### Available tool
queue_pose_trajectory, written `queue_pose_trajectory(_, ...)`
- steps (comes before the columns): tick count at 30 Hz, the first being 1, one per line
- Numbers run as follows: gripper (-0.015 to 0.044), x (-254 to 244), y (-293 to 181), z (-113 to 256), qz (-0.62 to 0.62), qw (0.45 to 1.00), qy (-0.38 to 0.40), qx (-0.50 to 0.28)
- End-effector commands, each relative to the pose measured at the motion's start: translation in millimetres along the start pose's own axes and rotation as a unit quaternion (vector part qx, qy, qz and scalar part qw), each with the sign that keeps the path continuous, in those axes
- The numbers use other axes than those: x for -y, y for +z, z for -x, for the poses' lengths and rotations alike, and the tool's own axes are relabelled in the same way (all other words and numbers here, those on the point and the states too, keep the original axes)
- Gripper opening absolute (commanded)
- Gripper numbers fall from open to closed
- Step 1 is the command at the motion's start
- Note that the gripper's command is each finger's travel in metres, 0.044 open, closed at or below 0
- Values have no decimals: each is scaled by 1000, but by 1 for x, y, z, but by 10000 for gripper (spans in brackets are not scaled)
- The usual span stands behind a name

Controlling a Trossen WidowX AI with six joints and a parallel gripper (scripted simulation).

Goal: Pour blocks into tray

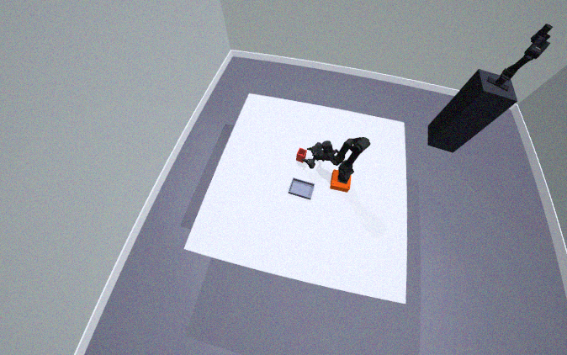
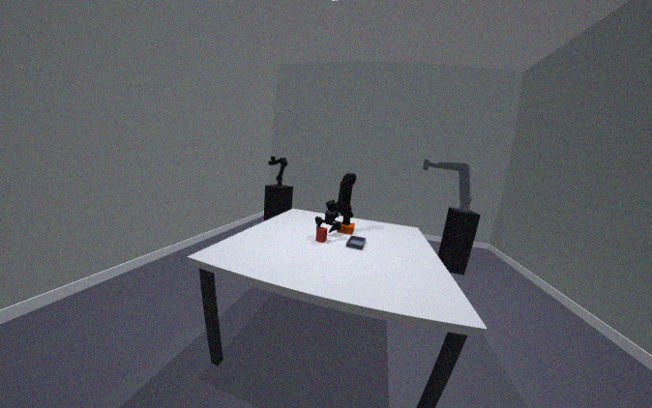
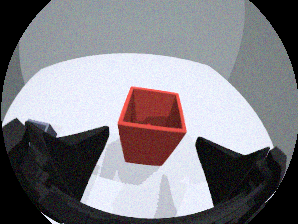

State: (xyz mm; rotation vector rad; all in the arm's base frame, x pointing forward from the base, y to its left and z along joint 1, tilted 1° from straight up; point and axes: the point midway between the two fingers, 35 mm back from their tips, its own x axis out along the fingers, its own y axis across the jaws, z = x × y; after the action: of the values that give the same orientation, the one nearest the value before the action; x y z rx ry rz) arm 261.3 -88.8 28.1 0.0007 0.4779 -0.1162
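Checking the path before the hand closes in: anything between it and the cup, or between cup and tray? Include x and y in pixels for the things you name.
Nothing visible in either gap. The hand (image 1: 309, 156) (image 2: 327, 227) (image 3: 154, 137) is open, facing the cup (image 1: 301, 155) (image 2: 321, 235) (image 3: 150, 145), with only bare table between. Cup to tray (image 1: 292, 186) (image 2: 355, 247): no object between, though the tray's raised rim must be cleared.

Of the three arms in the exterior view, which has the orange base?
The middle arm, mounted on the tabletop; the other two stand on black pedestals.
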Motion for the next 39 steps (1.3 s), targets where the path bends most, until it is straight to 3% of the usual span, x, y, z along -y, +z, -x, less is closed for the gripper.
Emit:
queue_pose_trajectory(1, 440, 1, 1, -6, -1, 1000, -2, 2)
queue_pose_trajectory(29, 440, 1, -1, -48, -1, 1000, -2, 4)
queue_pose_trajectory(33, 342, 1, -1, -49, -1, 1000, -2, 4)
queue_pose_trajectory(39, 342, 1, -1, -49, -1, 1000, -2, 4)
